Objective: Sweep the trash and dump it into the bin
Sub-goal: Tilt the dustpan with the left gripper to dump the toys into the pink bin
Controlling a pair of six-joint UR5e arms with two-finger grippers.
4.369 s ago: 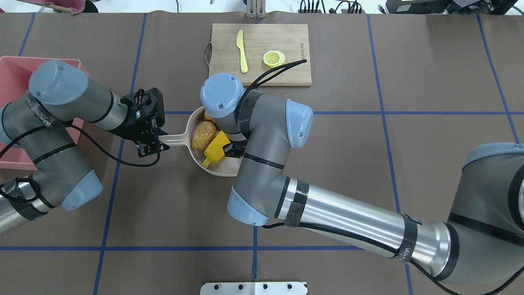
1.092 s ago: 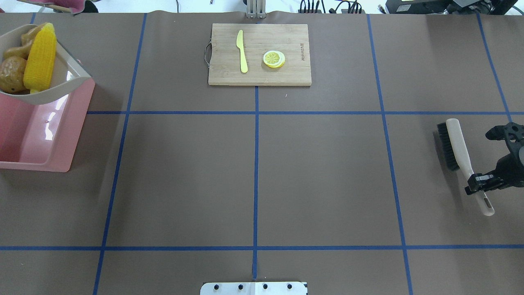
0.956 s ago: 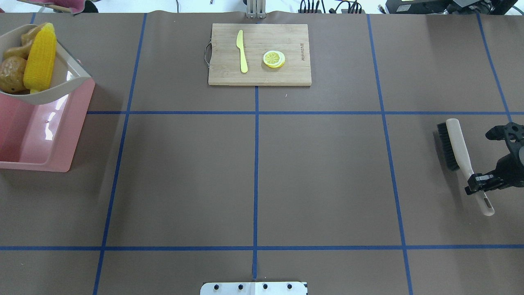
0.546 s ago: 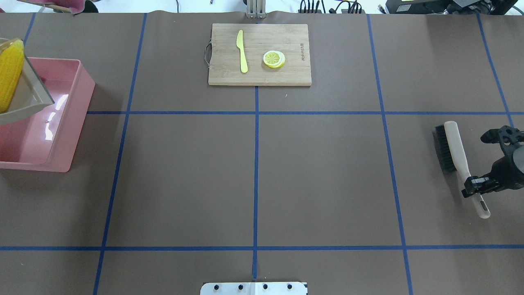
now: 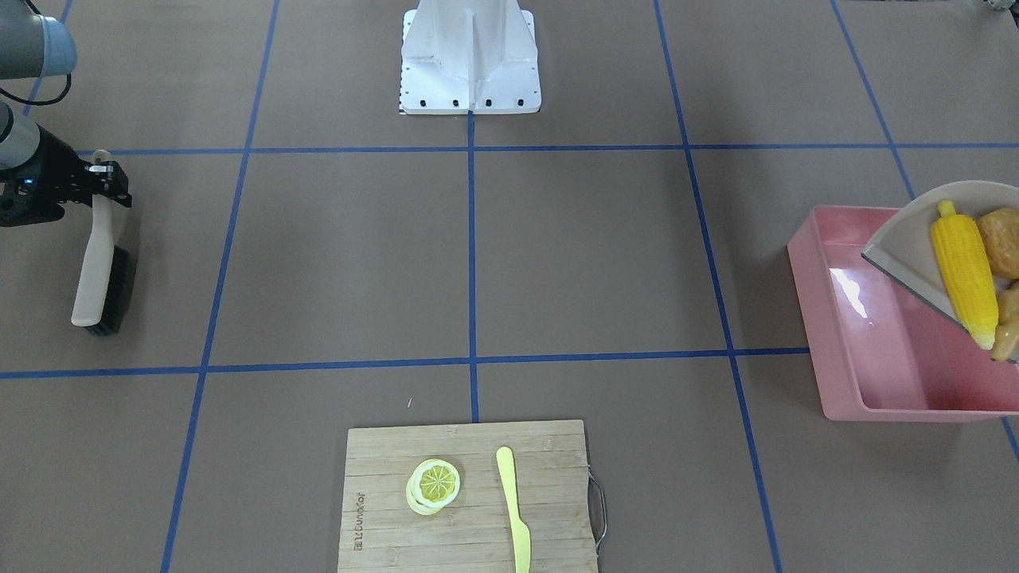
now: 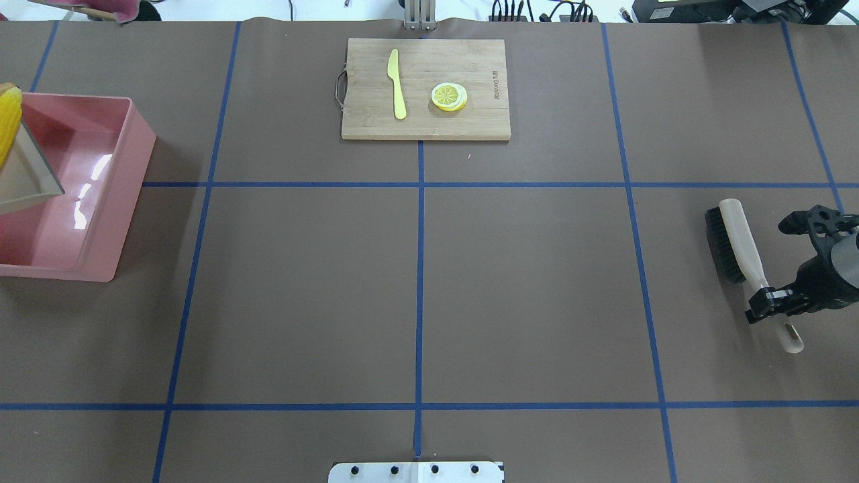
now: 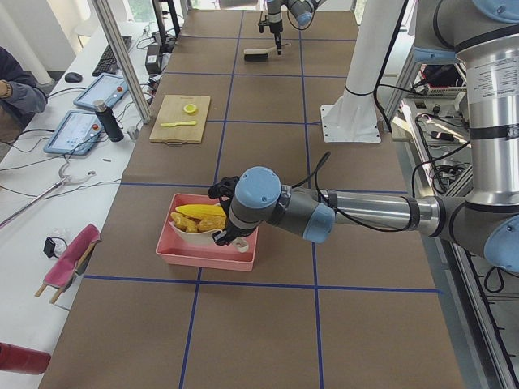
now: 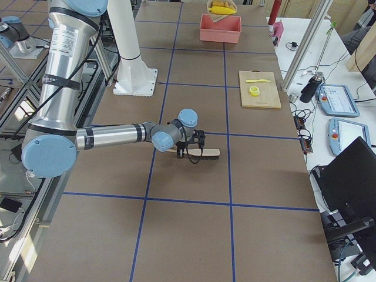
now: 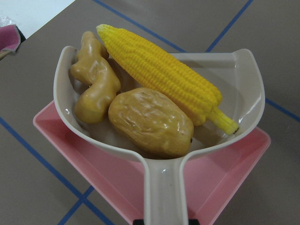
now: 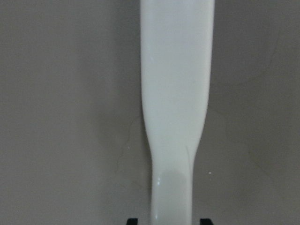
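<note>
My left gripper [image 7: 233, 235] is shut on the handle of the beige dustpan [image 9: 248, 93] and holds it tilted over the pink bin [image 5: 812, 302]. The pan carries the yellow corn cob [image 9: 164, 75], the brown potato lump [image 9: 151, 122] and the tan ginger root [image 9: 96, 79]. In the overhead view only the pan's corner [image 6: 23, 181] and the corn tip [image 6: 8, 124] show above the bin [image 6: 127, 174]. My right gripper [image 6: 772, 305] is opening around the handle of the brush [image 6: 735, 241] at the table's right side, low over the table.
A wooden cutting board [image 6: 470, 124] at the far middle holds a lemon slice [image 6: 448, 96] and a yellow-green knife [image 6: 396, 84]. The robot's white base plate [image 5: 470, 72] stands at the near middle edge. Blue tape lines cross the brown table.
The dustpan with the trash has moved left over the bin, mostly out of the overhead view. My right gripper and the brush have moved far to the right.
</note>
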